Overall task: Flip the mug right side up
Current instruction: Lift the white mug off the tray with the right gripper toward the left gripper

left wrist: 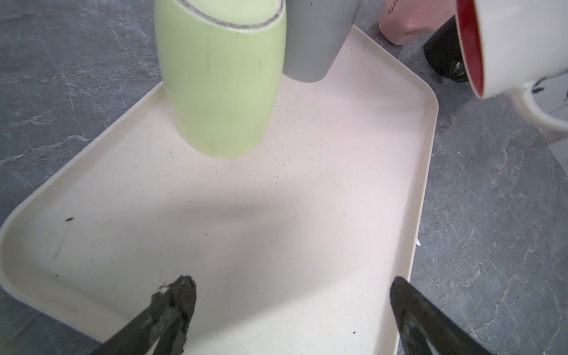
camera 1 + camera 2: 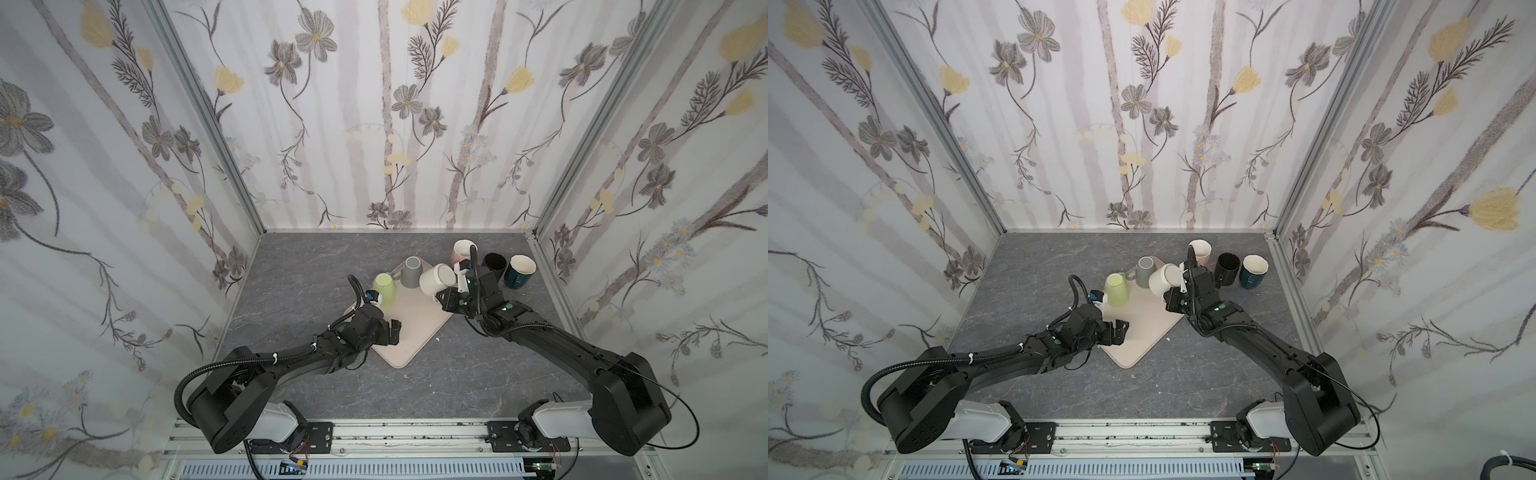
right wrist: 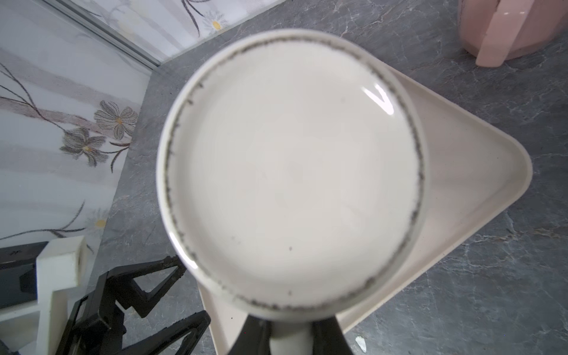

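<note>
Just right of centre in both top views we hold the white mug [image 2: 435, 279] tilted in the air, right gripper [image 3: 290, 338] clamped narrow on its handle (stiff, glossy, breakable, we judge), with the grey mug [image 2: 411, 272] crowding it on the left, bare tray [image 2: 409, 336] lower in frame, and the left gripper [image 1: 292, 285] wide and empty.

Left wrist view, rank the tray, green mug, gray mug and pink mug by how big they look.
tray
green mug
gray mug
pink mug, mostly cut off
The green mug sits nearer the camera, so true sizes are unsure.
</note>
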Controlling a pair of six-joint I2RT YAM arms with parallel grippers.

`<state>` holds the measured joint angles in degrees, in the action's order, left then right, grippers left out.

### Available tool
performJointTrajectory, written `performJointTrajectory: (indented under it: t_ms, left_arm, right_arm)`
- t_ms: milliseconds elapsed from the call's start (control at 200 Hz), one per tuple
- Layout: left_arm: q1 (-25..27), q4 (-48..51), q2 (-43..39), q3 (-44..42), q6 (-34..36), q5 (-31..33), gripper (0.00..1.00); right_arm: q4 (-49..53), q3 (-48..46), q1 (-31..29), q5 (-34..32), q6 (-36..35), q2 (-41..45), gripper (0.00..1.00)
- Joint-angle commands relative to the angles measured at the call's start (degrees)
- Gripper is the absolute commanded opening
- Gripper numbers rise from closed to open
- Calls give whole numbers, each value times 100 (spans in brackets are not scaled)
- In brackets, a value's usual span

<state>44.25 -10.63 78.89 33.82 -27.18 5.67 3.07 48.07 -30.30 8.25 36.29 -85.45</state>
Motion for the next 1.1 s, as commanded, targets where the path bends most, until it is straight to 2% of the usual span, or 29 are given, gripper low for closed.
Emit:
performJointTrajectory:
  t_ms: [0, 300, 490, 565, 914, 1099]
  left_arm:
    - [-13, -229, -128, -59, -2, -29, 100]
    - [-13, -352, -334, -161, 83, 25, 100]
    - [14, -317, -644, -212, -237, -49, 100]
    - [25, -266, -999, -275, -418, -78, 100]
    - [47, 61, -1845, -96, -992, -1045, 100]
    - [55, -127, -2105, -55, -1173, -1376, 100]
  right_arm:
    - [-950, -78, -86, 156, 165, 124, 0]
    - [-1636, -418, -419, 183, 479, 458, 0]
    - [-1910, -671, -583, 218, 499, 605, 0]
    - [-2039, -736, -591, 279, 560, 690, 0]
    - [-3360, -1196, -834, 562, 806, 993, 0]
    - [-3888, -1371, -951, 616, 879, 1098, 0]
